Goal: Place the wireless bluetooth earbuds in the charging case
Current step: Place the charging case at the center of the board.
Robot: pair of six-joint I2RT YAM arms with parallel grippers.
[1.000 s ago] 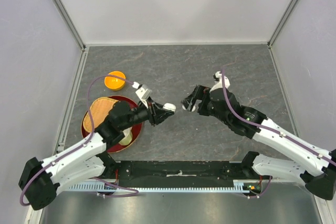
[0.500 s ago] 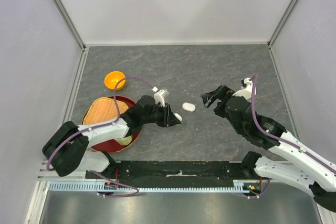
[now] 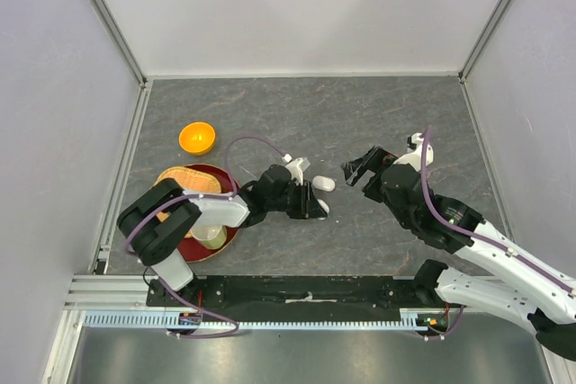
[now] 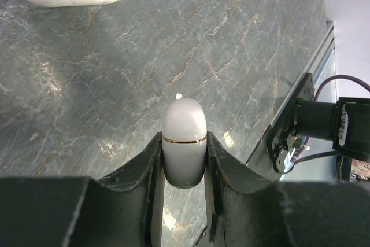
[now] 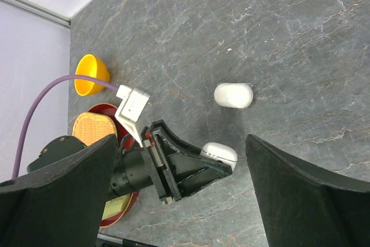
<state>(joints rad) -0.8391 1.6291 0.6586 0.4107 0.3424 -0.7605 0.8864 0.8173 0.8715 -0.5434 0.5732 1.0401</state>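
Since the earlier picture, the left tool (image 3: 310, 204) has been moved further out over the bench (image 3: 360, 114). A white case (image 4: 184, 122) is pinched tight in it. The right tool (image 3: 360, 166) is spread wide and nothing is held in it. A second case (image 3: 324, 183) is lying just beside the first. No earbuds are seen, so the job looks barely begun. The gold line around the shut, held case is shown only in the left wrist view.

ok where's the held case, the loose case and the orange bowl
held case (image 4: 184, 155): left wrist view, body below gold seam
loose case (image 5: 233, 95): right wrist view, middle of its top
orange bowl (image 3: 197, 138): top external view, its inside
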